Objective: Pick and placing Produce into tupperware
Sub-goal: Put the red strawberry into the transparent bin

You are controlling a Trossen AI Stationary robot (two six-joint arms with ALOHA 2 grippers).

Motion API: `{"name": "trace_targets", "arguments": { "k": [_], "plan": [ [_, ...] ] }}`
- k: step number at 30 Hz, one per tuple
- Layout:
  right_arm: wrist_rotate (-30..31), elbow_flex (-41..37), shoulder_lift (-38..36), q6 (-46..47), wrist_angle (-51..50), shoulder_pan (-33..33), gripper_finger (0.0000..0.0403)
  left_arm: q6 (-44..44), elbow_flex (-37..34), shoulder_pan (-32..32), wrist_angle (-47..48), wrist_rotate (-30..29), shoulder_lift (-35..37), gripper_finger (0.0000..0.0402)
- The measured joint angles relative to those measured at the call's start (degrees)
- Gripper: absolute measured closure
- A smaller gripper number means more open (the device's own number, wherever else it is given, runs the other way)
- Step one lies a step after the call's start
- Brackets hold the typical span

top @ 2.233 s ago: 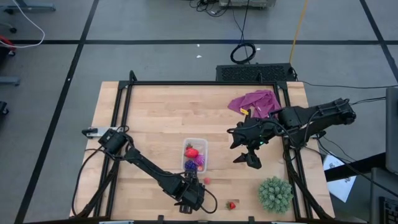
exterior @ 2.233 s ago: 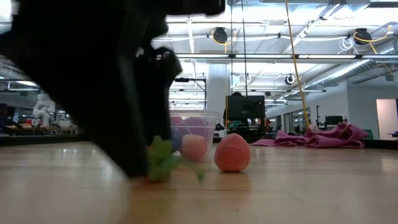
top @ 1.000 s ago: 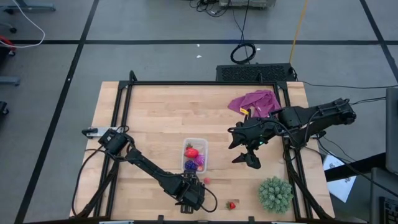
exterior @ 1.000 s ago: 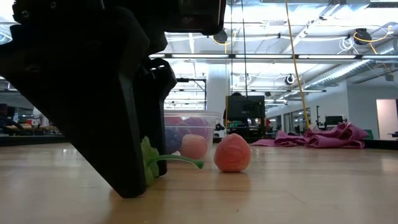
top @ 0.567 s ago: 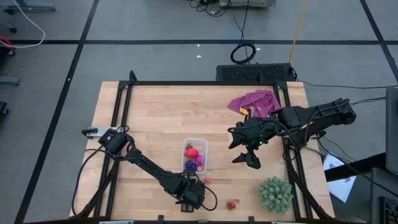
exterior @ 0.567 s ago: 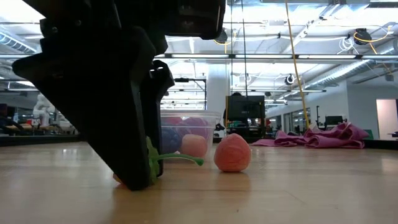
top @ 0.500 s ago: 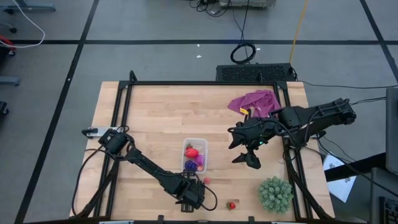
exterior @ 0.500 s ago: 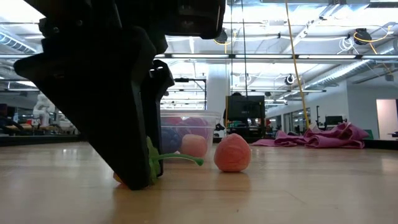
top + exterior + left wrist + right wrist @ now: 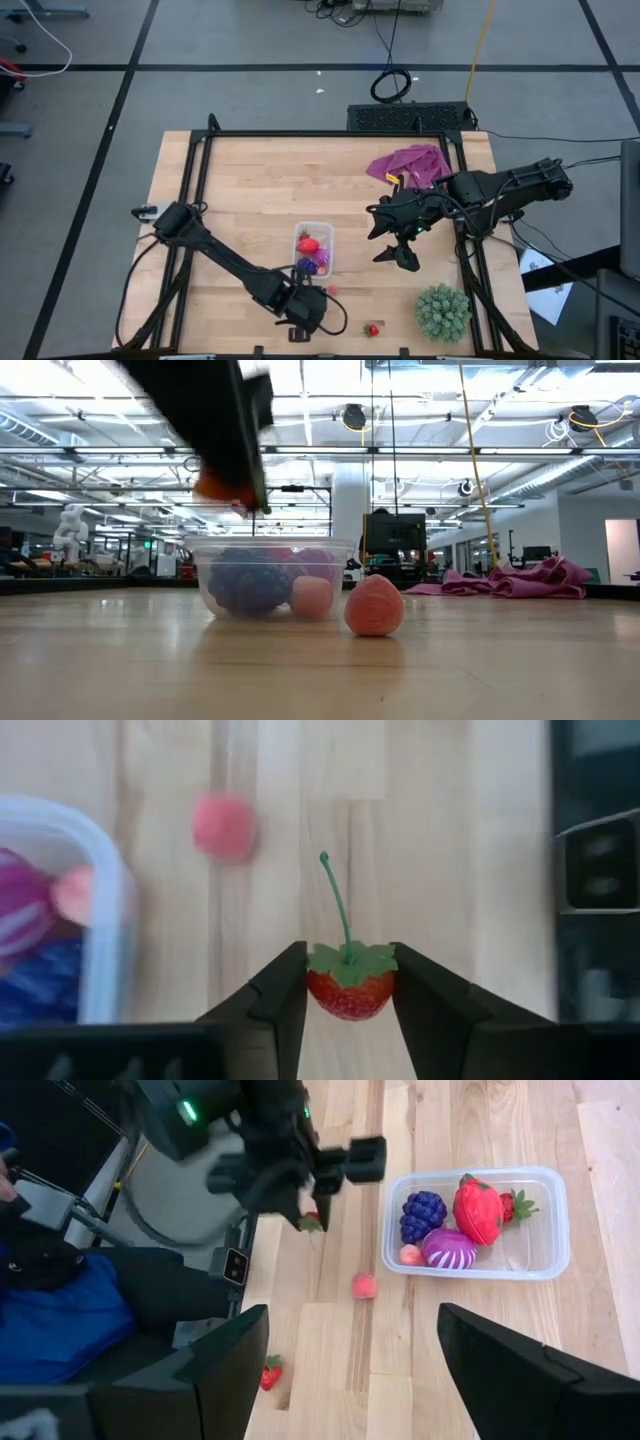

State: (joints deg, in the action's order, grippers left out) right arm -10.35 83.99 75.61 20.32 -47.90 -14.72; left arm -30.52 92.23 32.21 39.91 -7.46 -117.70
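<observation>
My left gripper is near the table's front edge, just in front of the tupperware, raised above the table and shut on a small red strawberry with a green cap and stem. The clear tupperware holds a purple grape bunch, a larger red piece, a purple-pink round piece and a small strawberry. A pink round piece and another strawberry rest on the table. My right gripper hovers open at the right, empty. My left gripper pinches the strawberry by its two sides, just under the green cap, between its two fingers. The fingers come from above, pointing down. The strawberry is lifted clear of the table, and its stem points away from the fingers.
A spiky green ball plant stands at the front right. A purple-pink cloth lies at the far right. A black frame rail runs along the table's edges. Bare wood lies left of the tupperware.
My left gripper has gone up from the table with the strawberry, which was down at the tabletop and is now lifted clear, above the level of the tupperware's rim. The right arm has kept still.
</observation>
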Motion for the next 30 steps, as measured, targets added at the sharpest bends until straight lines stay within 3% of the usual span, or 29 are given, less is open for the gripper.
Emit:
{"name": "trace_targets", "arguments": {
  "k": [5, 12, 21, 30],
  "plan": [
    [-0.17, 0.0, 0.0, 0.0, -0.11, 0.0, 0.012, 2.64, 0.24, -0.06, -0.66, -1.77, 4.72, 0.0268],
    [-0.2, 0.01, 0.0, 0.0, -0.2, 0.01, 0.012, 12.39, 0.26, -3.37, 1.22, -8.67, 9.09, 0.0268],
    [-0.22, 0.0, 0.0, 0.0, -0.4, 0.0, 0.012, 10.27, 0.02, -12.87, 12.47, -5.39, 8.77, 0.0268],
    [-0.23, 0.0, 0.0, -0.17, -0.52, 0.0, 0.012, 12.88, 0.02, -15.32, 10.08, -3.03, 8.8, 0.0268]
  ]
}}
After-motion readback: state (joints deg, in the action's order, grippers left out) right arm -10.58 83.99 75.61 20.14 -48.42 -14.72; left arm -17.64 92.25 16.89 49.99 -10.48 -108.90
